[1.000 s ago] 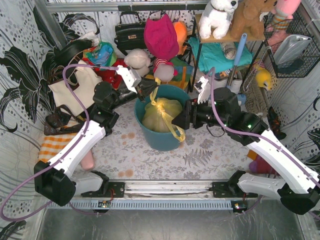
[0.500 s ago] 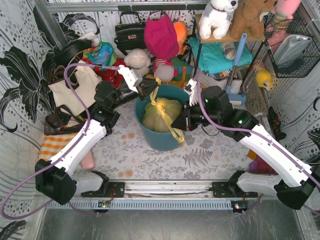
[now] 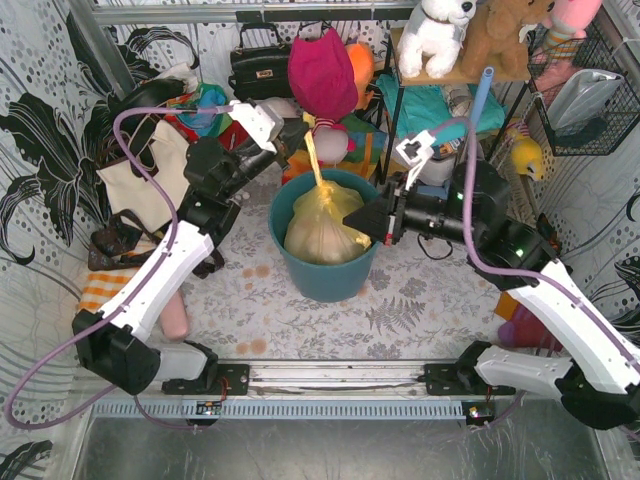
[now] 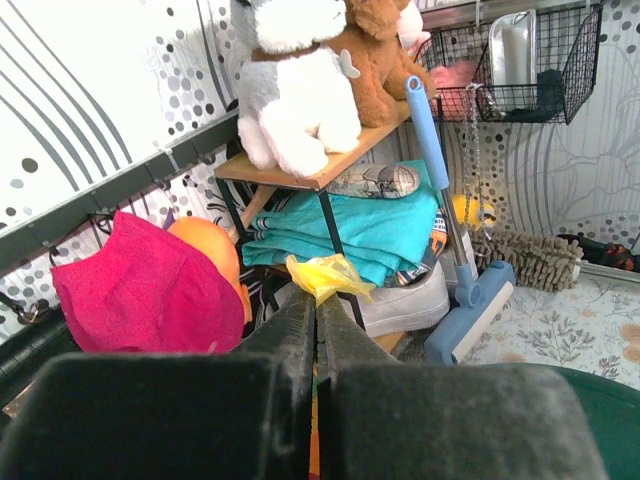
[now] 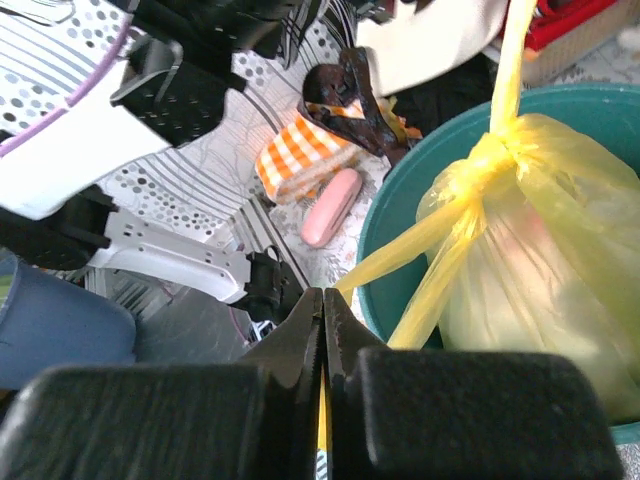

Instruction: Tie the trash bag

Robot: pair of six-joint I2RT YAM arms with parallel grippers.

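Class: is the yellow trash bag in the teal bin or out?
In: the trash bag sits within the teal bin, rim encircling it, handles taut.

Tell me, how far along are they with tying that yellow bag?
Done: the trash bag sits in the teal bin, and its two handle strips are crossed into a first knot. In hand: the left gripper and right gripper each pinch a strip, holding both taut in different directions. Left: probably a second knot, then letting go.
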